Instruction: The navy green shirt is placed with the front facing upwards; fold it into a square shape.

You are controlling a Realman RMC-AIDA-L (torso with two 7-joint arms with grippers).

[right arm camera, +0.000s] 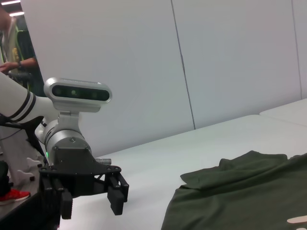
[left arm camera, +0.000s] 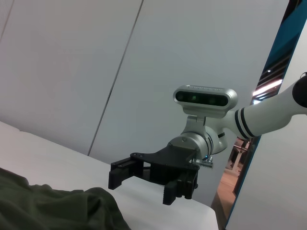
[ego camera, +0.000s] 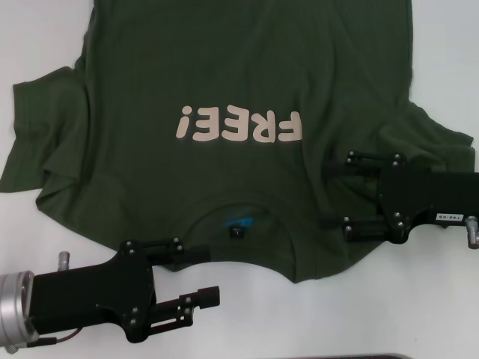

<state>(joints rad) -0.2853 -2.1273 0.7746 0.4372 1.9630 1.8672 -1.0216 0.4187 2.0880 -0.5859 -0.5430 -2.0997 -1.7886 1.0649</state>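
- The white bench (ego camera: 419, 299) carries everything here, and there's not a bin, tray or box on it to report on, just cloth on the bare top.
- The dark green shirt (ego camera: 224, 67) lies spread across the bench, front up, with its pink lettering (ego camera: 238, 126) reading upside down from the head camera.
- Its long axis runs away from the robot: the collar (ego camera: 238, 217) with the blue neck label (ego camera: 238, 223) sits at the near edge, and the body runs off the far edge of the head view.
- One sleeve (ego camera: 41, 142) is rumpled out on the robot's left, the other (ego camera: 441, 146) on its right.
- The left claw (ego camera: 187, 277) hovers at the near edge beside the collar, fingers apart, one over the cloth and one over the bare bench.
- The right claw (ego camera: 337, 194) sits over the right shoulder area, fingers apart, both over green fabric.
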